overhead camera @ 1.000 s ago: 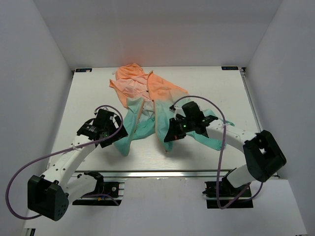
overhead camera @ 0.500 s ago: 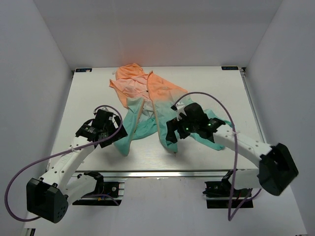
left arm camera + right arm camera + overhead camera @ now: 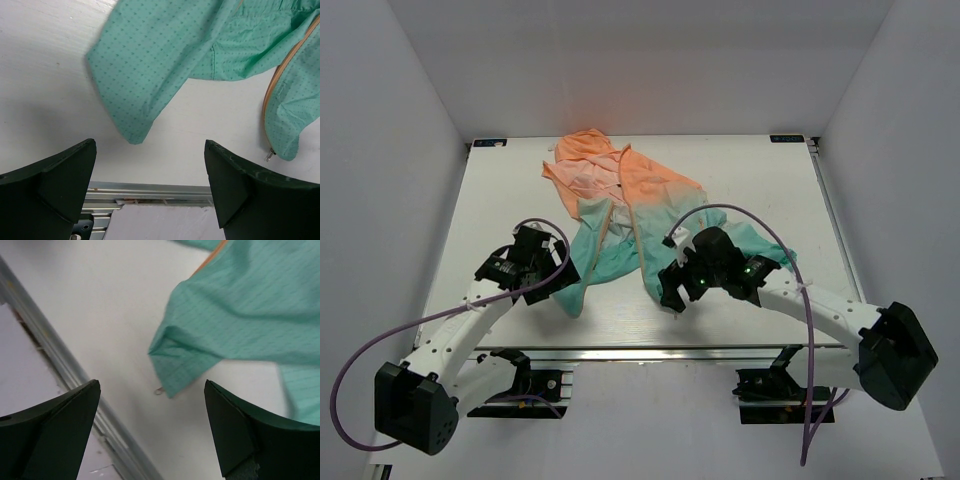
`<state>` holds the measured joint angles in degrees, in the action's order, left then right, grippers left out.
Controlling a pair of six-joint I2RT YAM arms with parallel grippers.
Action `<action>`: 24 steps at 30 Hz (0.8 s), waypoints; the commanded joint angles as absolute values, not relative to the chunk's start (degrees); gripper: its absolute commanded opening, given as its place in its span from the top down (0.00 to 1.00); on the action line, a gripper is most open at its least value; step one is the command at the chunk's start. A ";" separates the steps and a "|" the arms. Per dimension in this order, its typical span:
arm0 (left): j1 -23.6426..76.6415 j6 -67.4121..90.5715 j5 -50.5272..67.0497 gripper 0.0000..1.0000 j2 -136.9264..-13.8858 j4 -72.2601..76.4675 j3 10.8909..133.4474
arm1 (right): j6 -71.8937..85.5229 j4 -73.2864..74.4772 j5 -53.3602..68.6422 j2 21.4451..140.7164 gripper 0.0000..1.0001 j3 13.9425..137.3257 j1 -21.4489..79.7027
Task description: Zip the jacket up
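Jacket (image 3: 620, 215) lay unzipped on bench (image 3: 770, 180); we held left pincer (image 3: 150, 145) and right pincer (image 3: 152, 384) apart, empty, near its hem, likely lining up on zipper pull (image 3: 159, 391).

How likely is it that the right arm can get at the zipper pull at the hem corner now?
Likely yes: the right fingers hang open just above the zipper pull, which lies exposed on the table beside the teal hem corner of the jacket, nothing covering it.
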<state>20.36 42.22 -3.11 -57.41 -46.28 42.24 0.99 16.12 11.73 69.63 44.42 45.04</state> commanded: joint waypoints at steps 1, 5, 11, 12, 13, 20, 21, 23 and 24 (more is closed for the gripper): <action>20.48 41.75 -1.76 0.02 -55.64 -45.70 41.92 | 10.96 13.01 15.92 69.96 0.11 40.26 47.20; 20.48 41.92 -1.67 0.02 -54.76 -45.97 41.66 | 21.08 9.59 13.63 70.84 0.11 36.57 47.90; 20.48 42.36 -1.23 0.02 -52.82 -46.05 40.69 | 30.31 -1.74 11.35 74.52 0.11 33.75 48.78; 20.48 42.36 -1.23 0.02 -52.56 -46.23 40.69 | 31.54 -2.71 10.90 76.27 0.11 34.01 48.87; 20.48 42.36 -1.14 0.02 -52.47 -46.40 40.78 | 32.86 -4.64 10.90 77.07 0.11 34.19 48.95; 20.48 42.10 -2.37 0.02 -50.54 -48.34 41.92 | 37.00 -4.48 5.71 84.54 0.12 36.91 49.66; 20.48 42.10 -2.55 0.02 -50.36 -48.51 42.10 | 37.26 -4.83 6.06 85.25 0.19 36.91 49.83; 20.48 42.01 -2.64 0.02 -49.92 -48.69 42.27 | 38.23 -5.54 7.21 85.78 0.30 37.18 50.36; 20.48 42.01 -2.64 0.02 -49.83 -48.78 42.36 | 38.67 -5.62 8.25 86.04 0.52 37.35 50.80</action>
